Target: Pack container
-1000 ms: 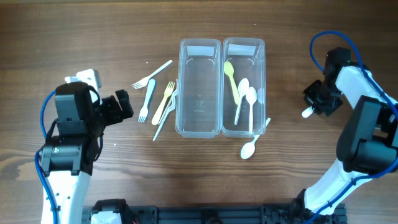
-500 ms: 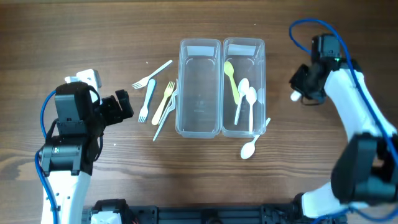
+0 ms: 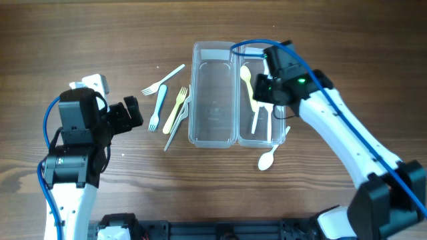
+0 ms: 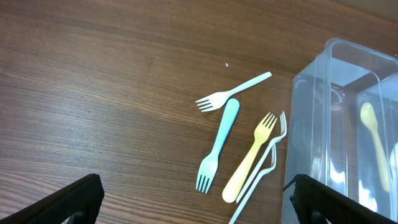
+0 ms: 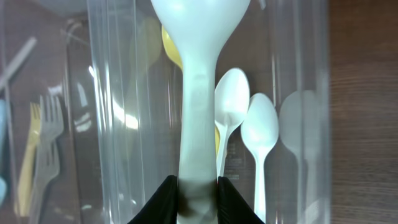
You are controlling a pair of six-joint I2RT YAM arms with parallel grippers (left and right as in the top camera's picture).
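right gripper (image 5: 198, 198) is clamped on the handle of a white spoon (image 5: 199, 87), fingers (image 5: 166, 200) pinching it from both sides, bowl pointing away from the wrist. the overhead view puts that gripper above the right container (image 3: 261, 45), roughly mid-length. whether the held spoon touches the container floor: cannot tell.

inside the right container: a yellow spoon (image 3: 247, 81) and 2 white spoons (image 5: 231, 99) lying side by side, handles toward the near end. a loose spoon (image 3: 267, 159) lies on the table (image 3: 100, 40) just off the near end of that container.

left container (image 3: 215, 47) sits touching the right one, long sides together.

left gripper (image 3: 132, 113) is spread wide with nothing in it and sits well left of the containers, fingers (image 4: 74, 198) at the frame edges.

5 forks lie on the table between the left gripper and the left container: white fork (image 4: 231, 90), blue fork (image 4: 217, 144), yellow fork (image 4: 250, 158), 2 clear forks (image 4: 264, 171). the yellow and clear forks overlap, right beside the container wall.
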